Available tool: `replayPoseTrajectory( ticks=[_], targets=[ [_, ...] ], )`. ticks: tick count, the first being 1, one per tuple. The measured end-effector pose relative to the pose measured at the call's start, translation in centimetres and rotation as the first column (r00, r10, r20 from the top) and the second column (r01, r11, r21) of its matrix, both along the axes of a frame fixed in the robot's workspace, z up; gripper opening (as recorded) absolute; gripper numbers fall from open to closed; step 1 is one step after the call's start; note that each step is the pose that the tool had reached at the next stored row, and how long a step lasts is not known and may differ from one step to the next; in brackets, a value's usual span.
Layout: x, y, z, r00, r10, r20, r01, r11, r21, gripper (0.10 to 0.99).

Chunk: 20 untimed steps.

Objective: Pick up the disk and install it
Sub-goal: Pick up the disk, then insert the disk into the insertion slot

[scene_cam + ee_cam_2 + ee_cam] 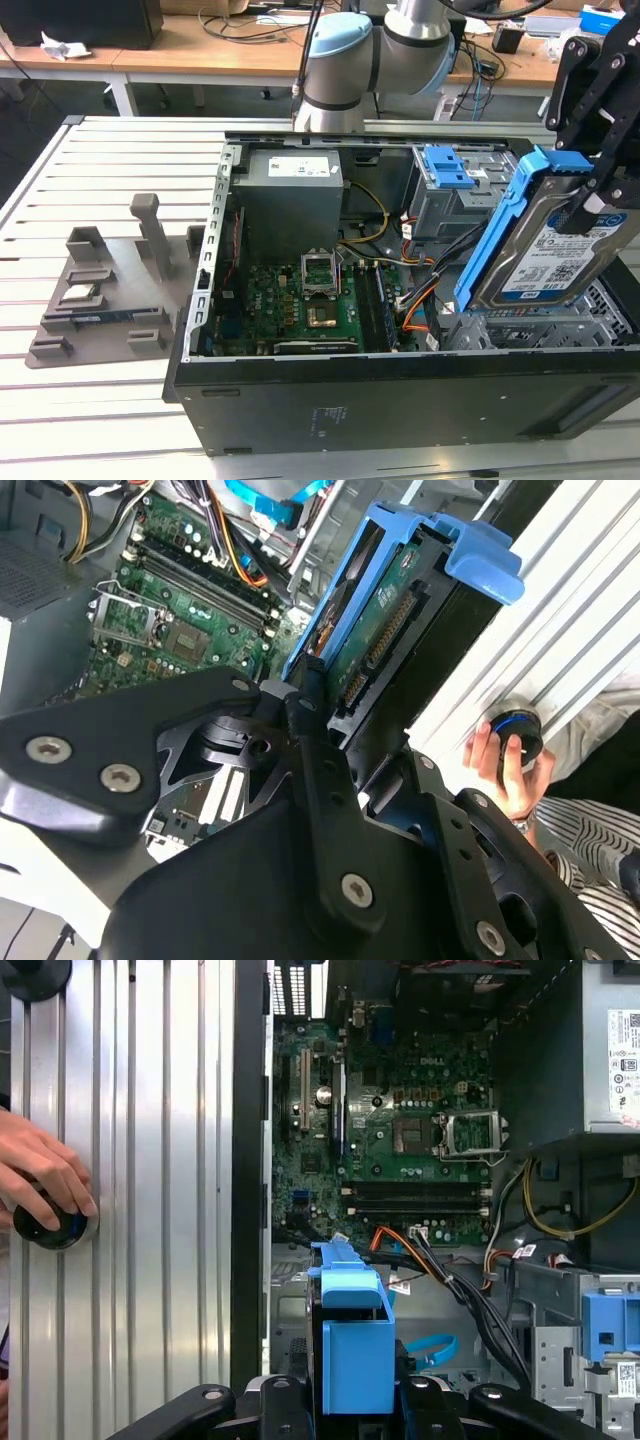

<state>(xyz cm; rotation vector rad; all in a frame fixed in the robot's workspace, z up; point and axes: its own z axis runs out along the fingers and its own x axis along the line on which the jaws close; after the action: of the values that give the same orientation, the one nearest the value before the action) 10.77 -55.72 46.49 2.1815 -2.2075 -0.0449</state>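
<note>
Right, exterior view first: the gripper (pixel 592 205) is clamped on the disk (pixel 560 250). The disk hangs tilted, label toward the camera, above the open computer case (pixel 330 400) at the exterior view's right end. It sits just beside the drive cage (pixel 440 210) with its blue latch (pixel 448 168), and no part of it appears to touch the case.

Over to the second wrist view: the jaws are closed on the disk (pixel 385 610), its blue bracket (pixel 470 555) framing it. The motherboard (pixel 170 610) lies beyond. A person's hand (pixel 500 770) rests on a round button (pixel 518 730) on the slatted table (pixel 560 610) outside the case.

First wrist view now: the disk (pixel 352 1350) shows edge-on over the case interior, with a bundle of cables (pixel 455 1285) close beside it. Judging from this, the carry wants a firm grip. It also wants the tilt brought square to the bay, and a path clear of those cables and the cage edge.
</note>
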Motion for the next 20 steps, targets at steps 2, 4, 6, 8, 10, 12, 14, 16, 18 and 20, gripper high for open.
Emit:
replayPoseTrajectory(
  ticks=[2,4,6,8,10,12,14,16,18,20],
  targets=[
    [0.64,0.07,-0.05,1.0,0.0,0.0,0.0,1.0,0.0,0.365],
    [1.01,0.09,-0.07,1.0,0.0,0.0,0.0,1.0,0.0,0.365],
    [1.26,0.09,-0.08,1.0,0.0,0.0,0.0,1.0,0.0,0.365],
    [1.49,0.09,-0.09,1.0,0.0,0.0,0.0,1.0,0.0,0.365],
    [1.51,0.09,-0.1,1.0,0.0,0.0,0.0,1.0,0.0,0.365],
    [1.51,0.09,-0.09,1.0,0.0,0.0,0.0,1.0,0.0,0.365],
    [1.51,0.09,-0.09,1.0,0.0,0.0,0.0,1.0,0.0,0.365],
    [1.52,0.09,-0.09,1.0,0.0,0.0,0.0,1.0,0.0,0.365],
    [1.52,0.09,-0.09,1.0,0.0,0.0,0.0,1.0,0.0,0.365],
    [1.52,0.09,-0.09,1.0,0.0,0.0,0.0,1.0,0.0,0.365]
  ],
)
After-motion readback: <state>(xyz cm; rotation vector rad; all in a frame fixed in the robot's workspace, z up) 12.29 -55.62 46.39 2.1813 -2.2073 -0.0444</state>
